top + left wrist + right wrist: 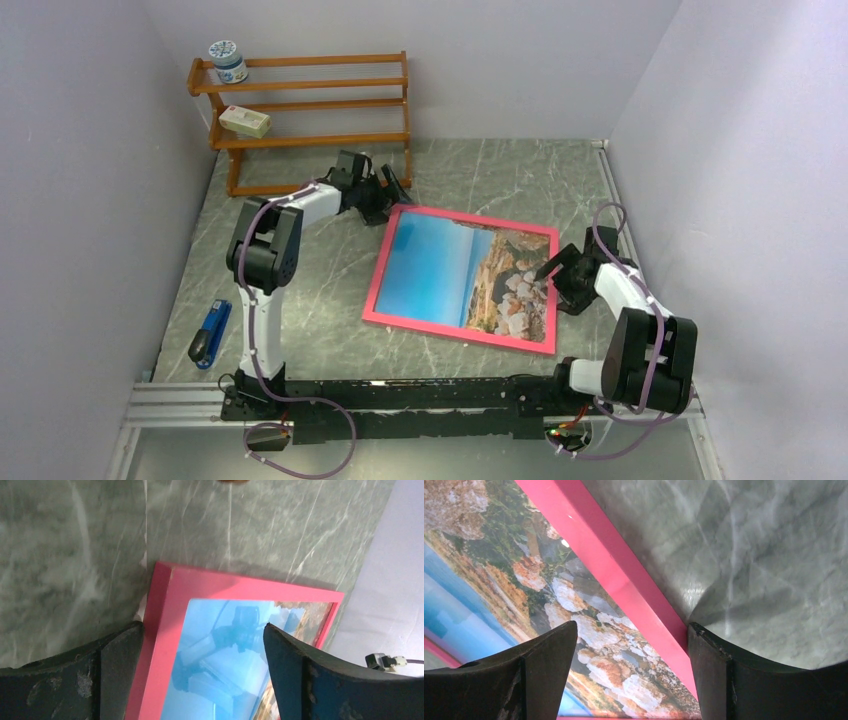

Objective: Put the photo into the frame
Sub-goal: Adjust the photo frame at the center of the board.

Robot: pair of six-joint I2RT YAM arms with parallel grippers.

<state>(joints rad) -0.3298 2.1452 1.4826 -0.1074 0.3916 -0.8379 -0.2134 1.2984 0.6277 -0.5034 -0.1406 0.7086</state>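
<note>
The frame [383, 265] lies flat on the worktop [320, 320], pink front up, just right of centre in the top view. The photo [440, 265] shows sea and rocks through the pane, so to me it looks seated already, tho you can't see the back or whether it's fastened.

Your left hand [385, 192] sits at the frame's far-left corner, upper middle of the top view. In the left wrist view its fingers [115, 670] are spread wide, one either side of the left rail, gripping nothing.

Your right hand [555, 268] is at the opposite rail, right of centre. The right wrist view shows it spread too: one finger over the photo, the other over bare worktop, rail btwn them.

Prob both straddle opposite sides so you can steady or square the frame w/o touching the pane. Contact w/ the rails: can't tell.
</note>
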